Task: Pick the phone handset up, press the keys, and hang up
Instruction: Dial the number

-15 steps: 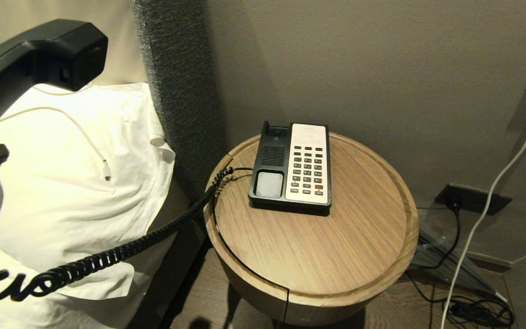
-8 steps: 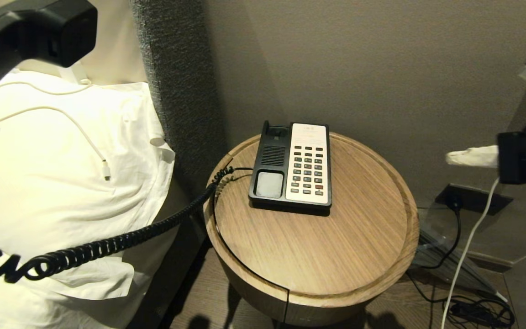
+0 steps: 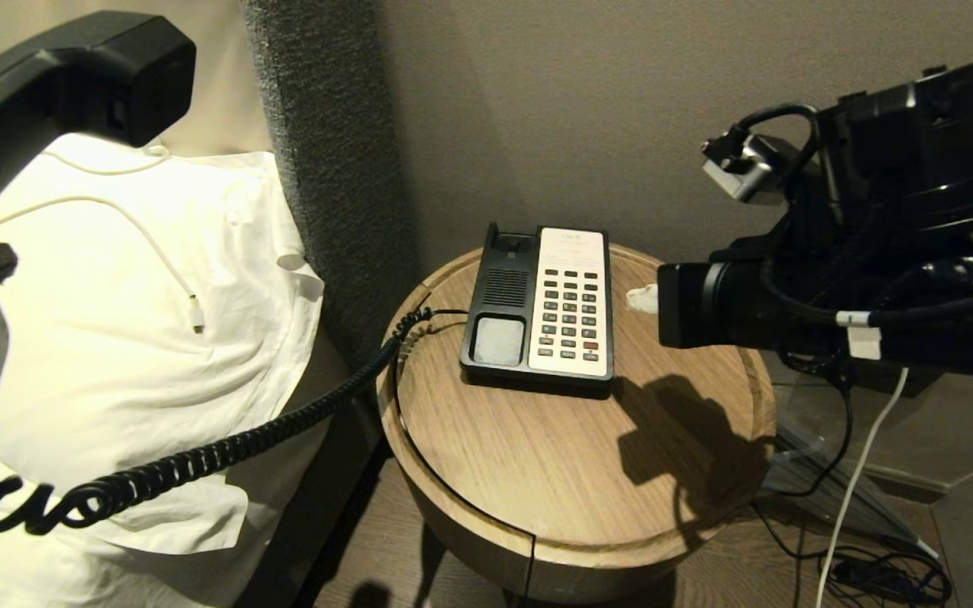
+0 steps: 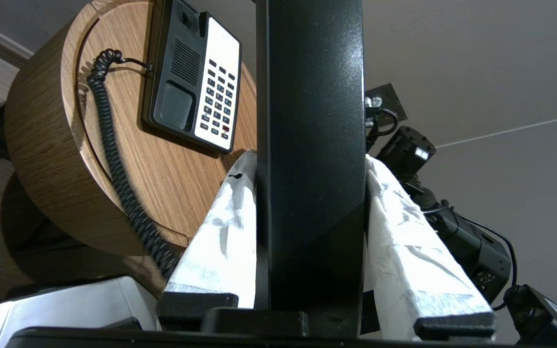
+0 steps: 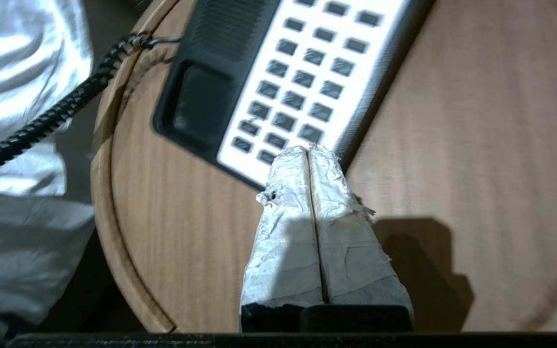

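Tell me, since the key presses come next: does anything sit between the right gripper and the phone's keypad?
Nothing visible does. The right gripper, fingers closed together, hangs just off the keypad side of the phone base, with only bare round table between. The phone handset is held by the left gripper over the bed.

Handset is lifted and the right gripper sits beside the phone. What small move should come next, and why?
Probably ease the right gripper a little further over the keypad and down onto a key. Its taped fingers are pressed together into one tip, level with the phone base's right edge, not yet over the keys. The left gripper holds the handset clear over the pillow.
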Controlling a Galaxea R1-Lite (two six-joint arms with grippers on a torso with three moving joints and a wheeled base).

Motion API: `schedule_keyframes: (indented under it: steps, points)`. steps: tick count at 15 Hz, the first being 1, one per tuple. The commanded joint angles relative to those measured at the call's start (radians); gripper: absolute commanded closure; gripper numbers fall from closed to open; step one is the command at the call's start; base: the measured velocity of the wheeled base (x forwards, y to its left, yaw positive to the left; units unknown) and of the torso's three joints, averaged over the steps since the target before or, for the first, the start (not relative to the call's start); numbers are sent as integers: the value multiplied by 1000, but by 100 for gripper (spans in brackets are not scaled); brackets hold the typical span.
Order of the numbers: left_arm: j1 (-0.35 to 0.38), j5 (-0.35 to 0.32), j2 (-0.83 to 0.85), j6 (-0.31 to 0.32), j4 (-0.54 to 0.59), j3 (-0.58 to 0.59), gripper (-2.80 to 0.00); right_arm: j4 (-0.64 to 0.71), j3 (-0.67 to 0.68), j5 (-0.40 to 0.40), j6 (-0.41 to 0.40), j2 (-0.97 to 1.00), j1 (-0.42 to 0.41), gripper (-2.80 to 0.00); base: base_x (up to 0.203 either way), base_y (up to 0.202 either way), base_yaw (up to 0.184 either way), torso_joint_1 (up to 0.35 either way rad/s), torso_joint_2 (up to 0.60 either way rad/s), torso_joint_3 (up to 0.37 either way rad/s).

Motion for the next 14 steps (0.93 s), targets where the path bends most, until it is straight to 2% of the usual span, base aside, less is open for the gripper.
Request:
schedule_keyframes:
  steps: [1, 3, 6, 14]
  points:
    - [0, 1, 3, -5, 1, 0, 0, -5, 2, -19, 2, 41, 15, 0, 0, 0, 0, 0, 0, 0]
    - [0, 0, 1, -5, 1, 8, 0, -20, -2, -64, 6, 88, 13, 0, 0, 0, 0, 0, 0, 0]
    - [0, 0, -14, -5, 4, 12, 0, -149, -12, -97, 18, 151, 10, 0, 0, 0, 0, 0, 0, 0]
    - [0, 0, -25, -4, 1, 32, 0, -161, -104, -107, 9, 257, -44, 0, 0, 0, 0, 0, 0, 0]
